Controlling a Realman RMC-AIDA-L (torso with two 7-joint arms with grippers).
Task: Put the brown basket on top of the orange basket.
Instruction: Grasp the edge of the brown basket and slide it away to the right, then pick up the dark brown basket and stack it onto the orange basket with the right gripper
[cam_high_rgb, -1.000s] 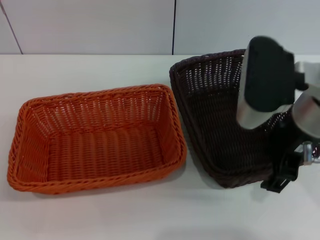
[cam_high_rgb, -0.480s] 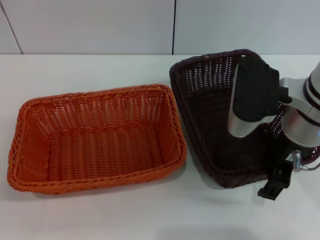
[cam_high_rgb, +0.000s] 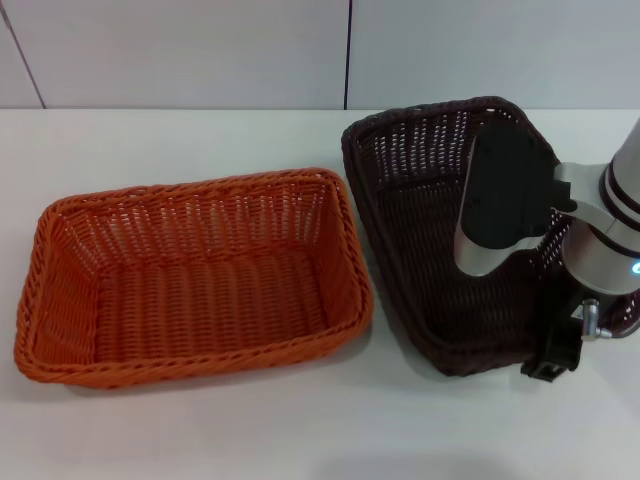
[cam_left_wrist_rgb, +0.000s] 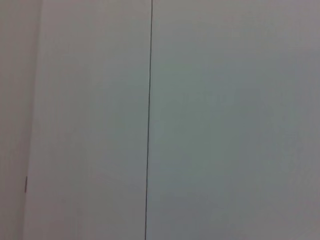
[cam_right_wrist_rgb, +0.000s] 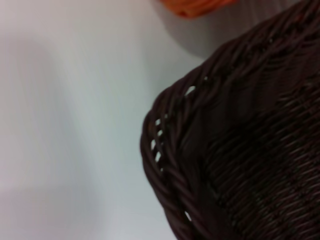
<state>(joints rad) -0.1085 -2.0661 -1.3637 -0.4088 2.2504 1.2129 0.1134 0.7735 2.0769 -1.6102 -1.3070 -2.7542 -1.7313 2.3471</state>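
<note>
The orange basket (cam_high_rgb: 190, 270) stands upright and empty on the left of the white table; a sliver of it (cam_right_wrist_rgb: 192, 6) shows in the right wrist view. The brown basket (cam_high_rgb: 415, 220) lies just to its right, turned at an angle. My right gripper (cam_high_rgb: 555, 362) is at the brown basket's near right rim and closing on it. My arm covers that side of the basket. The right wrist view shows the basket's braided corner (cam_right_wrist_rgb: 240, 150) close up. My left gripper is out of view.
The white table (cam_high_rgb: 200, 430) runs along the front and back of both baskets. A pale wall with a dark vertical seam (cam_high_rgb: 348, 50) stands behind the table. The left wrist view shows only that wall.
My right forearm has swung lower over the brown basket. The gripper dipped towards the table's front, down to the surface. The brown basket shifted only slightly. The orange basket has not moved.
</note>
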